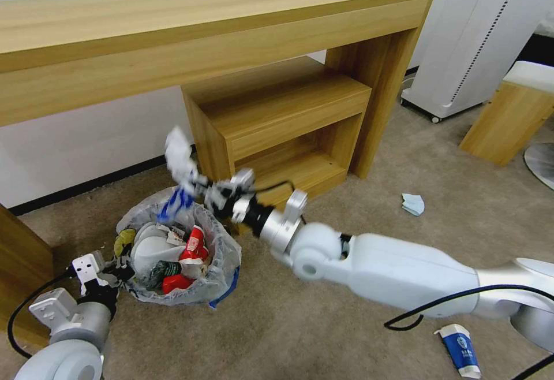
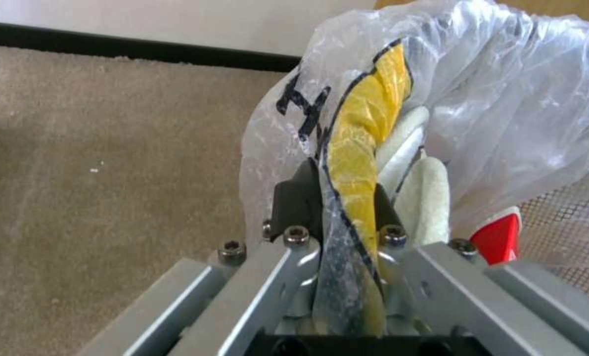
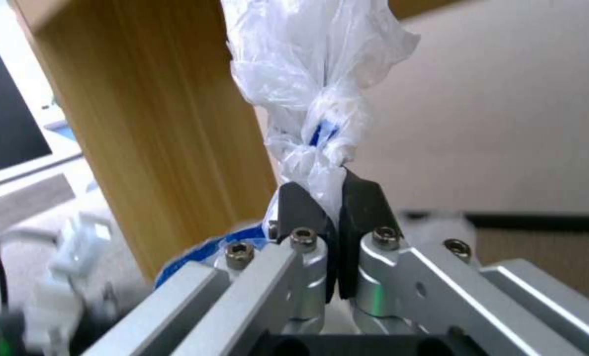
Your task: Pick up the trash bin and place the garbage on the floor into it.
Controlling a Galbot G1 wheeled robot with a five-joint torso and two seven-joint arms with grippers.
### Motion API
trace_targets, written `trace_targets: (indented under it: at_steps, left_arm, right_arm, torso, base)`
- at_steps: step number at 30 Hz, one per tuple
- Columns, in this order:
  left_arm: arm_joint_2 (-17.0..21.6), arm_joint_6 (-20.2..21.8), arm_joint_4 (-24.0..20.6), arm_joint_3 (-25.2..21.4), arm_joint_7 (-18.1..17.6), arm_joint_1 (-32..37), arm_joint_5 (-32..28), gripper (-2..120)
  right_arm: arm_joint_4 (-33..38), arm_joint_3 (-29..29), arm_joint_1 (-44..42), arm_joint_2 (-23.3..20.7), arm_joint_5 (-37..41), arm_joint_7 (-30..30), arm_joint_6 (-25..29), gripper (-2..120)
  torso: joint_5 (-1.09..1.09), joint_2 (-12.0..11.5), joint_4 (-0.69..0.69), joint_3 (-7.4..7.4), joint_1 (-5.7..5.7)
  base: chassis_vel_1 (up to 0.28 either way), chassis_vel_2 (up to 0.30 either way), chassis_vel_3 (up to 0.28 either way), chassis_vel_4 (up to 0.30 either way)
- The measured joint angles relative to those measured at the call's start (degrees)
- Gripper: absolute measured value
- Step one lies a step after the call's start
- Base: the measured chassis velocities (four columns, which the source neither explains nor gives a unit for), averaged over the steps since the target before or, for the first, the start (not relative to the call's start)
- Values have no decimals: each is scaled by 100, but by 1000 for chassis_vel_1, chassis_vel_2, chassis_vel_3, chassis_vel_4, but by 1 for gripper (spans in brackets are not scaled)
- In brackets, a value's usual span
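The trash bin (image 1: 222, 279), lined with a crinkly whitish bag, stands on the beige floor (image 1: 323, 334) in front of the desk. It holds red wrappers (image 1: 195, 244), a white slipper (image 1: 151, 251) and other litter. My left gripper (image 1: 119, 268) is shut on the bin's near-left rim, pinching the bag (image 2: 505, 109) and a yellow wrapper (image 2: 367, 123). Over the bin's far edge my right gripper (image 1: 195, 186) is shut on a crumpled white and blue plastic piece (image 1: 178, 157), which also shows knotted (image 3: 314, 99) between the fingers (image 3: 295, 207). More garbage lies on the carpet: a pale blue crumpled paper (image 1: 413, 203) and a blue-white cup (image 1: 460, 350).
A long wooden desk (image 1: 202, 28) spans the back, with a low wooden shelf unit (image 1: 277, 114) right behind the bin. At the right stand a white appliance (image 1: 479, 33) and a wooden stool (image 1: 511, 111). A wooden panel (image 1: 20, 264) is at the left edge.
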Motion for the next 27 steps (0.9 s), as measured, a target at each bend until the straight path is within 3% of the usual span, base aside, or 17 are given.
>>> trace_targets:
  at_steps: [9, 12, 15, 27]
  left_arm:
    - [-14, 0, -32, -15, 0, -4, -17, 3]
    - [-14, 0, -37, -16, 0, -3, -21, 3]
    - [-17, 0, -40, -17, 0, -4, -24, 3]
    - [-19, -1, -76, -17, 0, 22, -24, 3]
  right_arm:
    - [-219, -284, -67, 254, -157, 272, -96, 0]
    - [-214, -302, -85, 260, -179, 324, -128, 6]
    - [-211, -303, -121, 256, -247, 356, -153, 20]
    - [-161, -287, -163, 191, -372, 453, -224, 60]
  torso:
    - [0, 0, 1, 0, 0]
    - [0, 0, 0, 0, 0]
    - [1, 0, 0, 0, 0]
    - [1, 0, 1, 0, 0]
  base:
    - [0, 0, 0, 0]
    - [0, 0, 0, 0]
    - [0, 0, 0, 0]
    - [0, 0, 0, 0]
